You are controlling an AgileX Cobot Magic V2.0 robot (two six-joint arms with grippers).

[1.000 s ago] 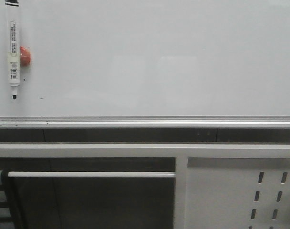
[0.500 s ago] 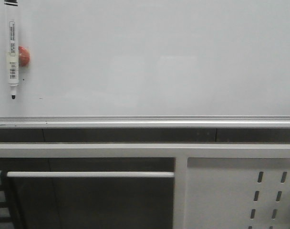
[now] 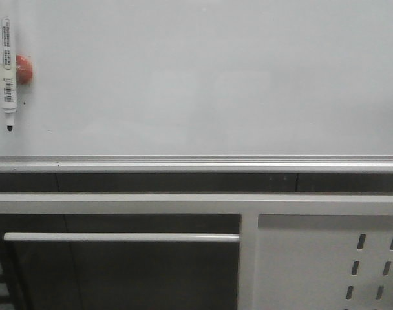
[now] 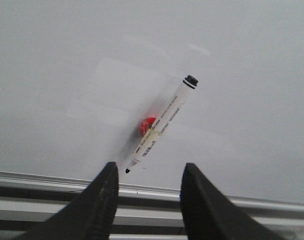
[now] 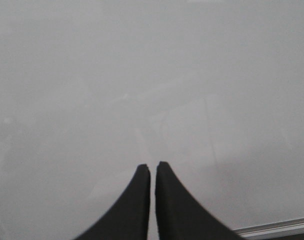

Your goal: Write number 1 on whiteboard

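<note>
- A big, flat, shiny grey-white whiteboard fills the top half of the front view. It has a silver metal rail along its bottom edge.
- No black line for the number 1 shows on the board in any view. The board looks bare, apart from a few tiny dark specks near the pen.
- A white marker pen with a black tip and a printed label hangs straight up and down at the far left of the board. Its tip points down.
- A small round red-orange magnet sits just beside the pen, touching its right side.
- In the left wrist view, the pen looks tilted, with the red magnet behind it.
- The left gripper, with its two black fingers, is partly open. It holds nothing. The pen's tip sits just above the gap between the fingers, and the pen is apart from them.
- The right gripper has its two black fingers pressed almost together, with only a thin slit between them. Nothing is in it. It faces a bare part of the board.
- Below the board there is a grey-white metal frame with a thin white bar.
- At the bottom right is a white metal panel with small slots.
</note>
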